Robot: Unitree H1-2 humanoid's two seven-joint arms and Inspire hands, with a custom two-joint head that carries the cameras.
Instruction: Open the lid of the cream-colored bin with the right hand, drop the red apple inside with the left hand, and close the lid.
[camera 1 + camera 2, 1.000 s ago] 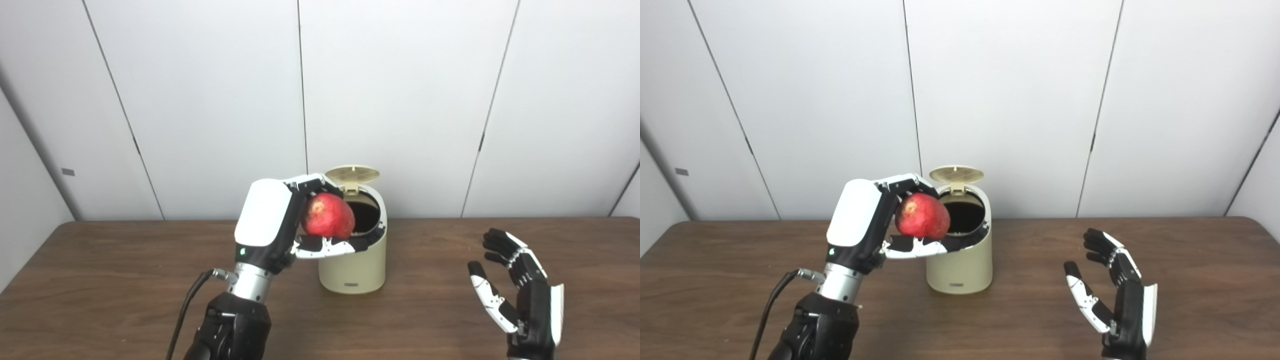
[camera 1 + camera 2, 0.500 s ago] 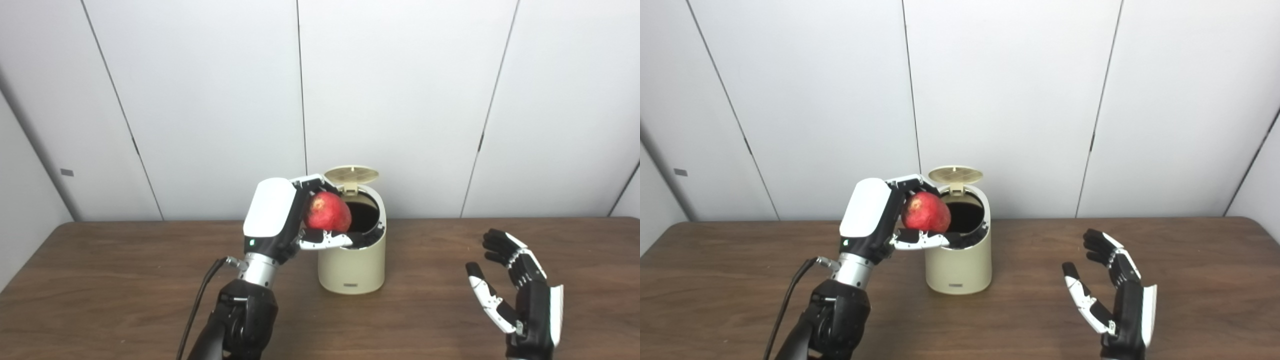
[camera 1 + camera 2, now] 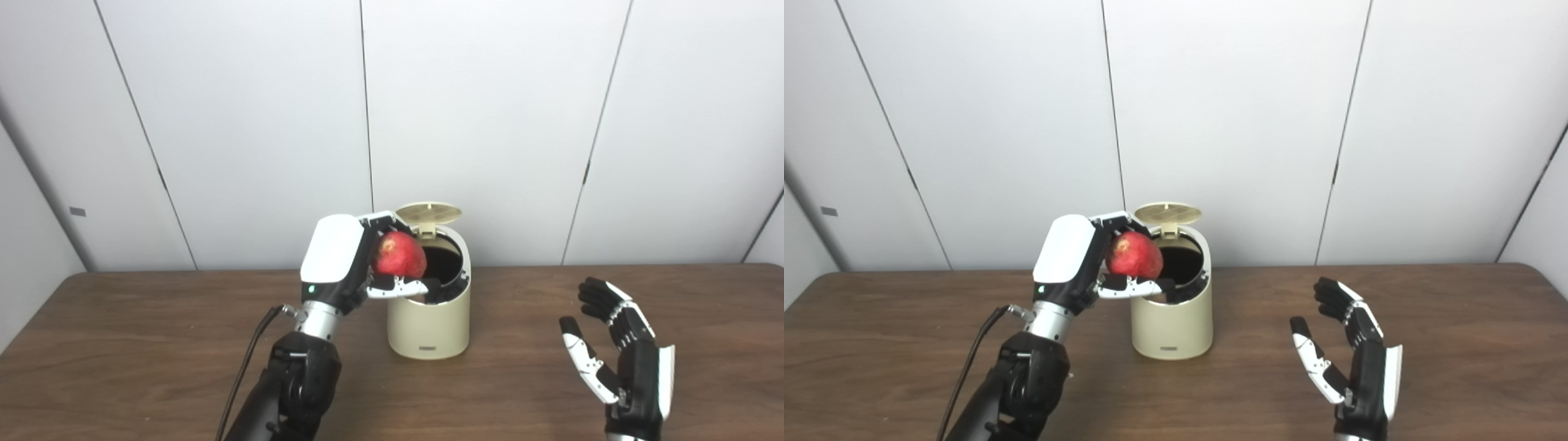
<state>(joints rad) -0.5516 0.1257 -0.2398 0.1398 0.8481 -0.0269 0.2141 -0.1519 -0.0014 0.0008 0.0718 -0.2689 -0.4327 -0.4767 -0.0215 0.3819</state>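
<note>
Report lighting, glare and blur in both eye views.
Left eye view: even, soft light, no hard shadows; the apple and left hand are sharp. Right eye view: likewise; the bin interior is dark, and faint sheen lies on the table.

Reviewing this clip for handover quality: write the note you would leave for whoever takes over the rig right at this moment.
Left hand: shut on the red apple, held at the left rim of the cream bin, partly over the dark opening.
Right hand: open, holding nothing, raised over the table to the right of the bin and apart from it.
Lid: open, tilted up at the back of the bin.
Done: lid opened, apple picked up and carried to the bin.
Left: centre the apple over the opening and release it, pull the left hand clear, then close the lid.
</note>
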